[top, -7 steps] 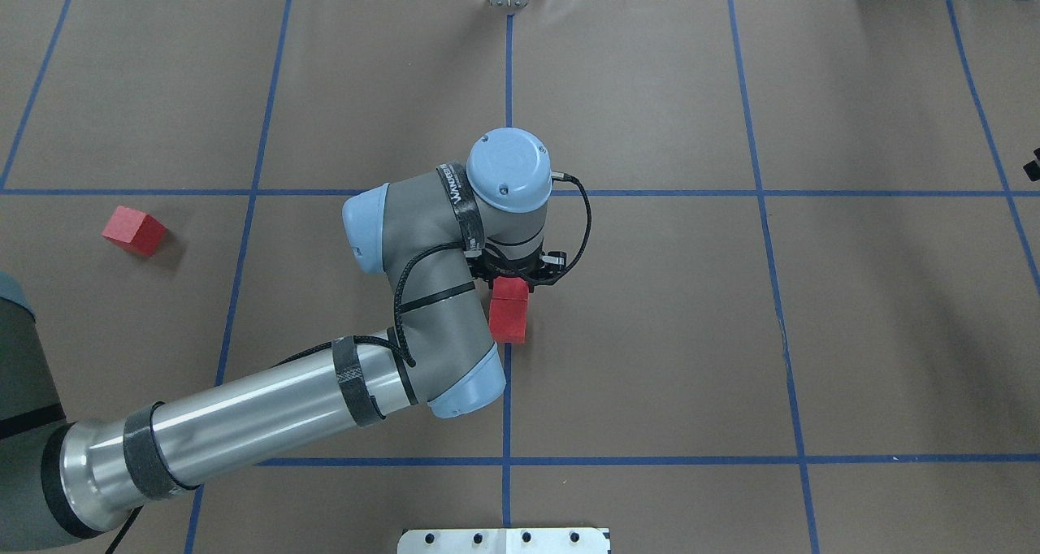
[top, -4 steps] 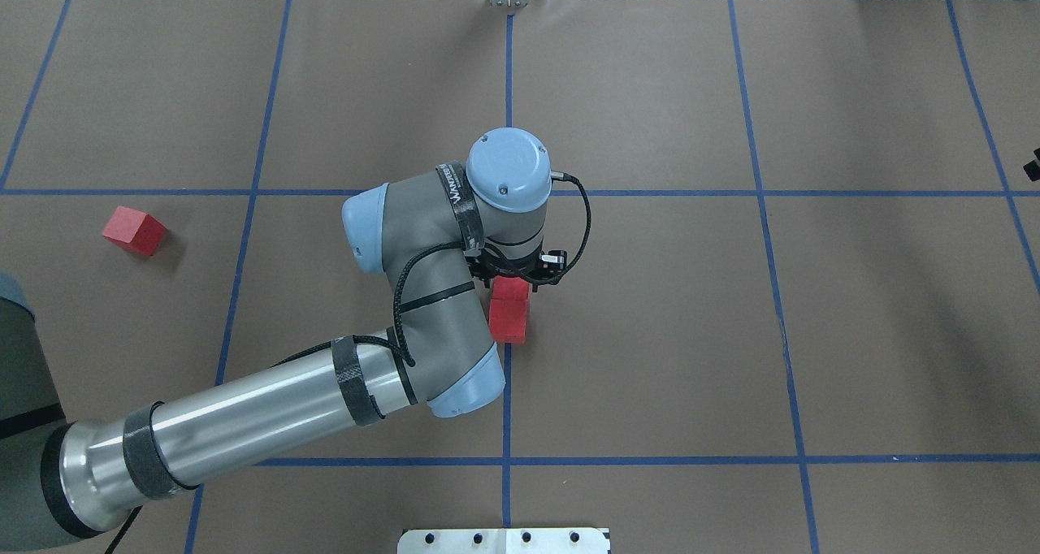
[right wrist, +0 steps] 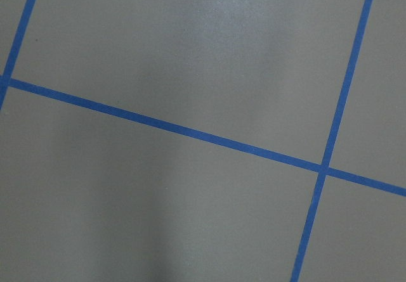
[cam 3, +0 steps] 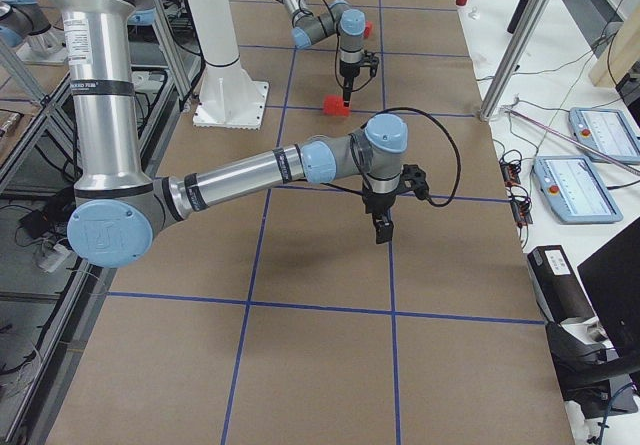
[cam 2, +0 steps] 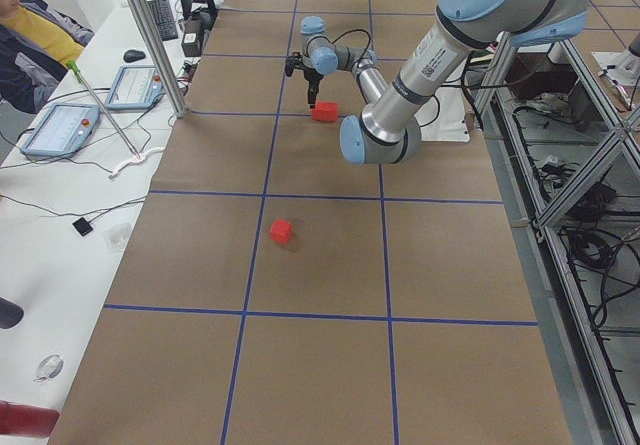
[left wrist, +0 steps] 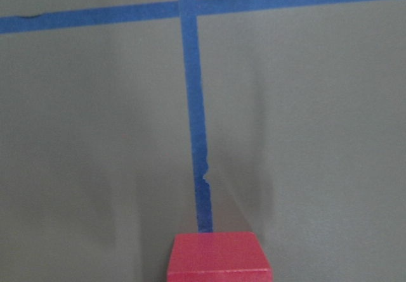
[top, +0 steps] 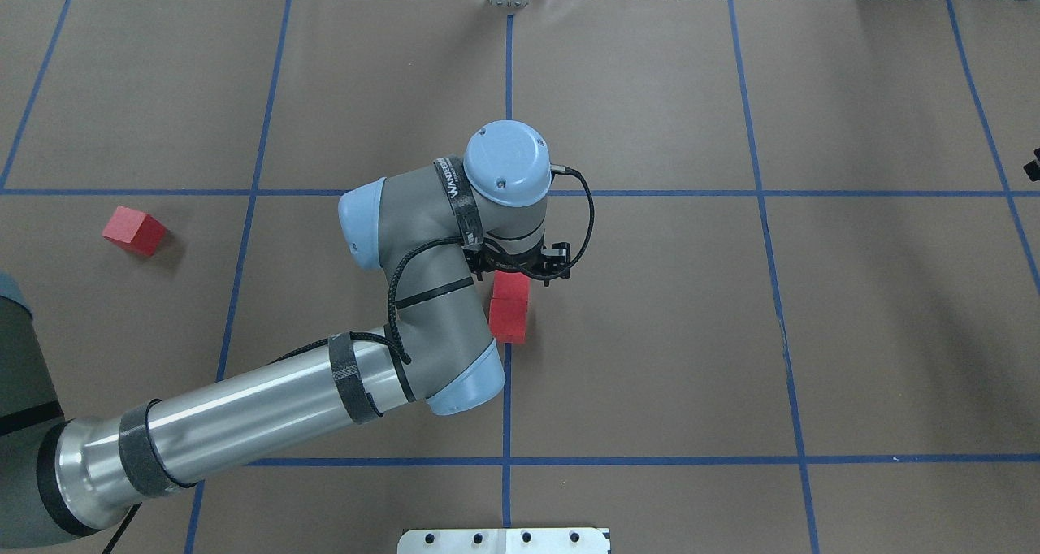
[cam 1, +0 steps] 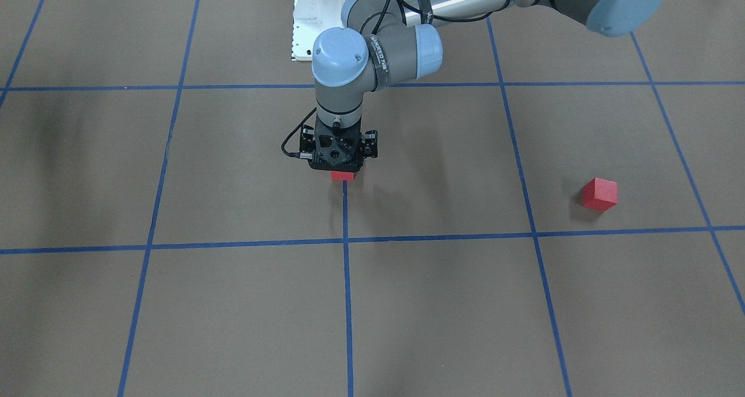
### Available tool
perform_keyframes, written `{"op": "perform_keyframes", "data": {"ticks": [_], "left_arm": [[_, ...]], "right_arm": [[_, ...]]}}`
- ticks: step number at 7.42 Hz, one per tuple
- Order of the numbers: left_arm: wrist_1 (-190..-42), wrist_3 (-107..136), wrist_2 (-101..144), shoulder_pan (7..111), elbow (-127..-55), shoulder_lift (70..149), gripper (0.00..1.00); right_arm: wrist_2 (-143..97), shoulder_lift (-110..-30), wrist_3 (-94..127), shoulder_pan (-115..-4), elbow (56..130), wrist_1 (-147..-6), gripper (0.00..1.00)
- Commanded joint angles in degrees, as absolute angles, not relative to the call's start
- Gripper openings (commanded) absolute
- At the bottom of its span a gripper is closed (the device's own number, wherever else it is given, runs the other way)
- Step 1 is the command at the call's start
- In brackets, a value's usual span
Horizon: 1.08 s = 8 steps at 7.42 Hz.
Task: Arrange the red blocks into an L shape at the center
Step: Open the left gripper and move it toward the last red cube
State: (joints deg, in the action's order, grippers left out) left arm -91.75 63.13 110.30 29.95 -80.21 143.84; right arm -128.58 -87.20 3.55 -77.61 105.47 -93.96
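Two red blocks [top: 510, 286] [top: 508, 320] sit touching, in a row along the vertical blue tape line at the center [top: 506, 367]. My left gripper [top: 517, 271] hangs just above the far block and looks open and empty. The front-facing view shows only one of this pair [cam 1: 343, 176], under the gripper [cam 1: 336, 165]. The left wrist view shows that block's top [left wrist: 219, 256] at its bottom edge. The third red block [top: 134, 231] lies alone far to the left, but to the right in the front-facing view [cam 1: 599, 194]. My right gripper [cam 3: 383, 231] hovers near the table's right end; I cannot tell its state.
The left arm's forearm lies over the square left of the center line. The white base plate [top: 504, 540] is at the near edge. An operator [cam 2: 30, 25] and teach pendants [cam 2: 135, 85] are beside the far edge.
The left gripper lowered the block it held onto the surface beside the other block. It has since let go and risen slightly. The block stays in place.
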Motion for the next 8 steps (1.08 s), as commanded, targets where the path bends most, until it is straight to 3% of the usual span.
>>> {"op": "perform_keyframes", "data": {"ticks": [1,3,8], "left_arm": [[-89.22,54.46,110.57,33.29,-92.83,133.93,1.0],[-89.64,40.42,115.02,40.82,-101.66,120.03,1.0],[-93.66,7.27,124.7,59.12,-101.52,103.83,1.0]], "right_arm": [[-128.5,-87.97,2.64,-78.65,105.38,-93.96,1.0],[-128.15,-91.57,2.46,-82.68,105.38,-93.69,1.0],[-131.39,-90.37,-11.6,-96.58,100.2,-101.9,1.0]]}}
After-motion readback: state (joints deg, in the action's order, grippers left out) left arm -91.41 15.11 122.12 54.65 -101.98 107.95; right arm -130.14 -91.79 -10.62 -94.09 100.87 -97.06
